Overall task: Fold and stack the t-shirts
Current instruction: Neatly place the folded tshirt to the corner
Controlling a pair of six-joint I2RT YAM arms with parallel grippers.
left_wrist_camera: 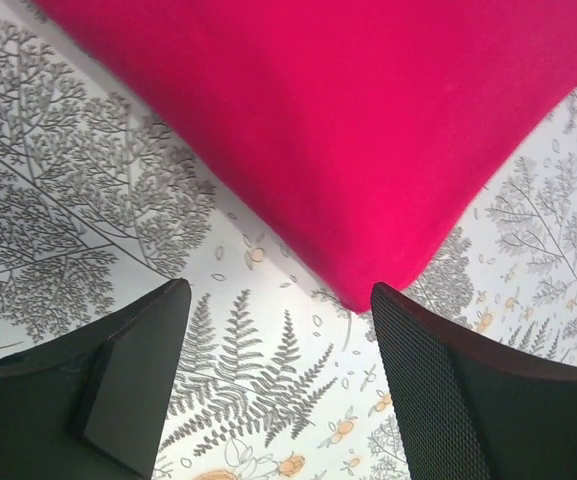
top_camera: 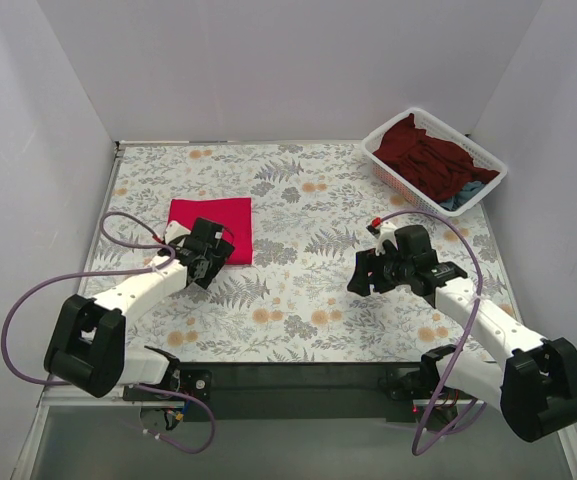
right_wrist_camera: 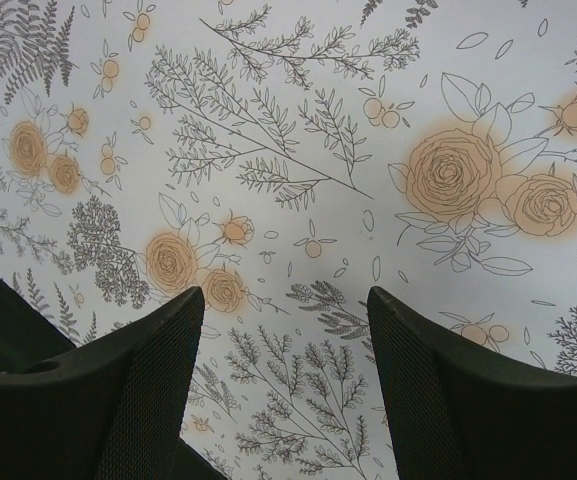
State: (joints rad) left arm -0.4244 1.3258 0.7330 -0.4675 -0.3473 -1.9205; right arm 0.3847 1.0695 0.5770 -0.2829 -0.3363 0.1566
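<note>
Left arm, lower left, stretched up-frame, left gripper (left_wrist_camera: 280,290) jaws apart above red shirt (top_camera: 211,225) corner; right arm, lower right, bent leftward, right gripper (right_wrist_camera: 285,295) jaws spread over table (top_camera: 298,300).

A white mesh basket (top_camera: 398,180) sits at the far right corner of a tablecloth (top_camera: 308,300) printed with grey ferns and orange roses. Plain pale walls (top_camera: 268,60) enclose it on three sides.

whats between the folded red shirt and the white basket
Nothing but bare floral table cover lies between the red shirt and the basket; the top view shows it.
</note>
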